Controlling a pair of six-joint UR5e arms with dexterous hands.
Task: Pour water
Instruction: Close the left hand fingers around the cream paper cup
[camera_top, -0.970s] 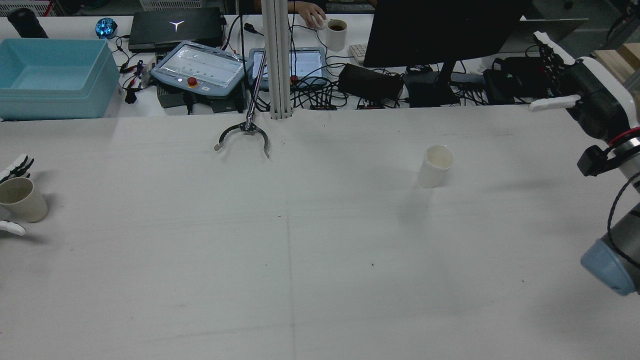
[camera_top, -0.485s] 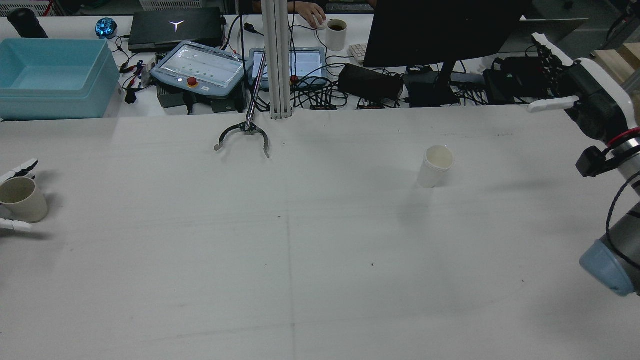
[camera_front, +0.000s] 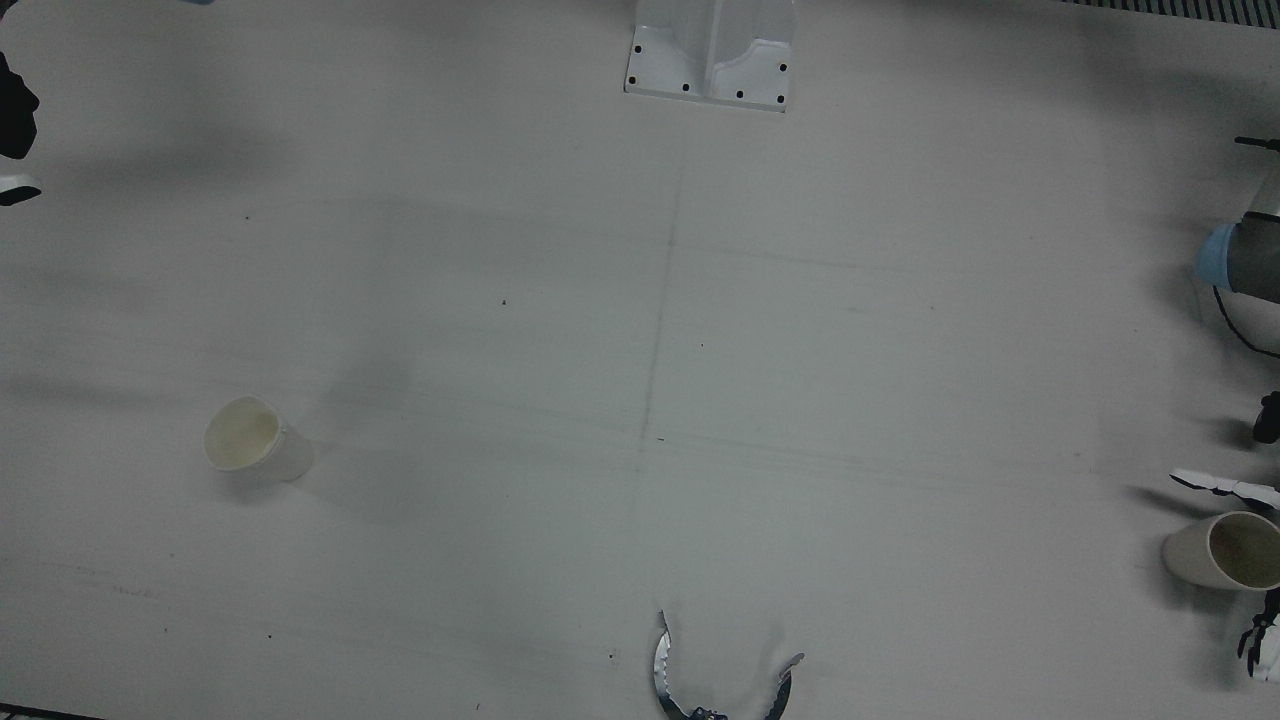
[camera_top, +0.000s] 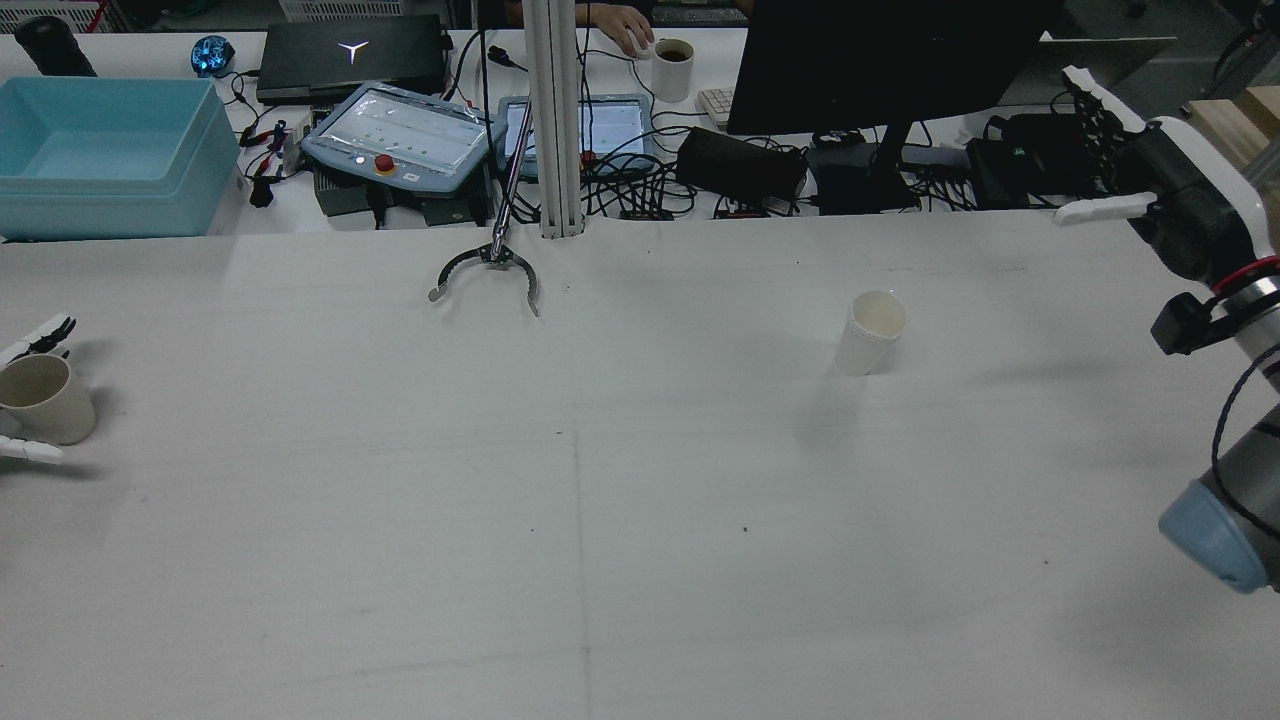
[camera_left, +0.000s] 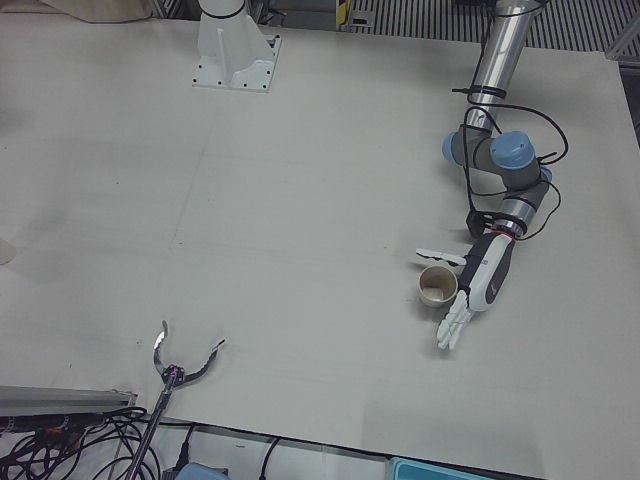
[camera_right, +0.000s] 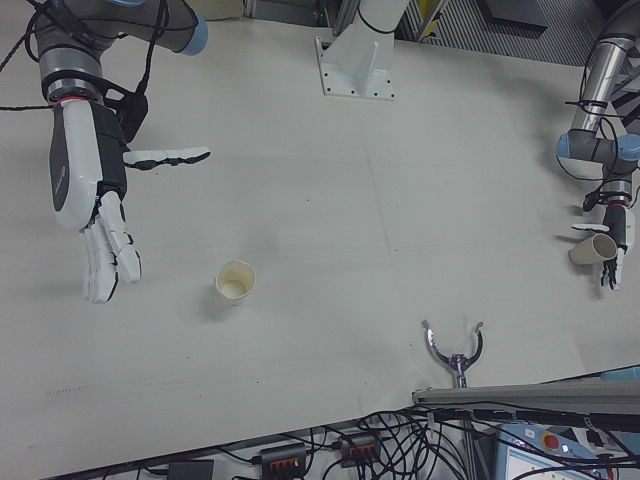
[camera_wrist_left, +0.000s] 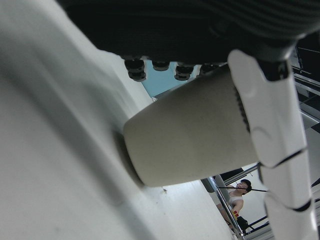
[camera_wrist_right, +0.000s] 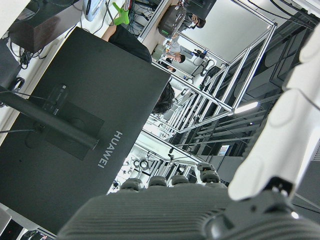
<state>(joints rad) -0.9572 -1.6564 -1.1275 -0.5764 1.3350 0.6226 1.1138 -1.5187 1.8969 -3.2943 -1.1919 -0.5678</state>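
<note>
A beige paper cup (camera_left: 437, 287) stands upright between the left robot hand's (camera_left: 476, 283) spread fingers.

Two upright paper cups — beige cup (camera_left: 437, 287), white cup (camera_top: 870, 334) — well apart.

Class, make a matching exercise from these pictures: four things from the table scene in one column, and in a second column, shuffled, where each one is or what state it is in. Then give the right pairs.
1. beige cup
2. white cup
3. right hand
4. claw tool

A. raised, open, holding nothing
B. alone on the robot's right half
C. between the left hand's spread fingers
D. at the table's far edge, near the post

Pairs: 1-C, 2-B, 3-A, 4-D
</note>
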